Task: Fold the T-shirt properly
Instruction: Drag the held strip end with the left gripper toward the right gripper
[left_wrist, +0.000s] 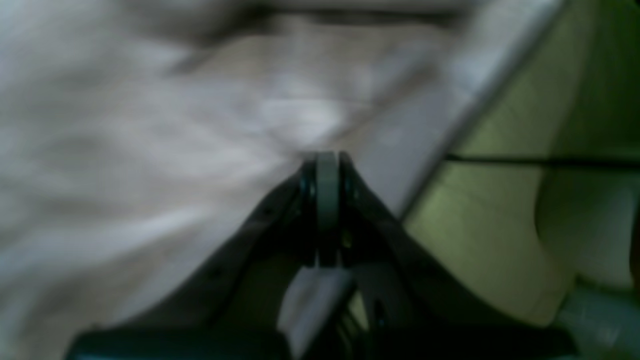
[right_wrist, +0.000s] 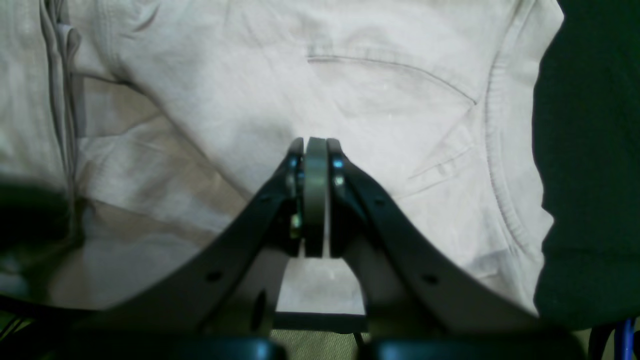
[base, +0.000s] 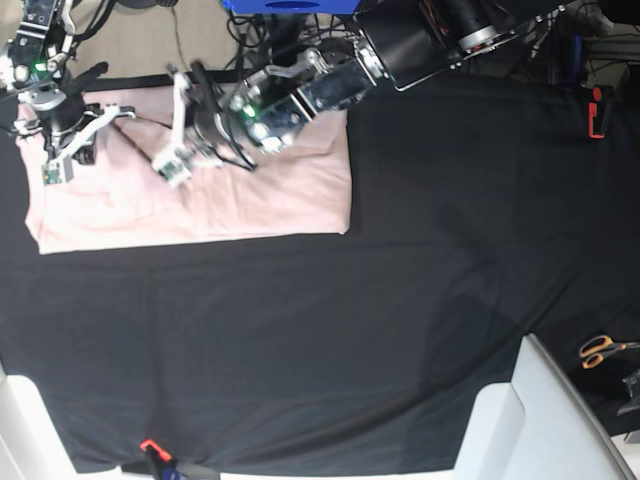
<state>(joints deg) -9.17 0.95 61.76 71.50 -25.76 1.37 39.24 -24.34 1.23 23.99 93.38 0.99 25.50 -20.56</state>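
One black cloth table cover (base: 400, 300) spreads over almost the whole work surface, with orange-handled scissors (base: 602, 349) at its right edge, a red clamp (base: 596, 112) at the far right and tangled cables along the far side. The pale pink T-shirt (base: 250, 195) lies as a flattened oblong in the far left corner. The right gripper (right_wrist: 315, 142), jaws pressed together, sits over the shirt's left end near the collar; whether it pinches cloth is unclear. The left gripper (left_wrist: 327, 156), jaws likewise together, is over the shirt's far edge in a blurred view.
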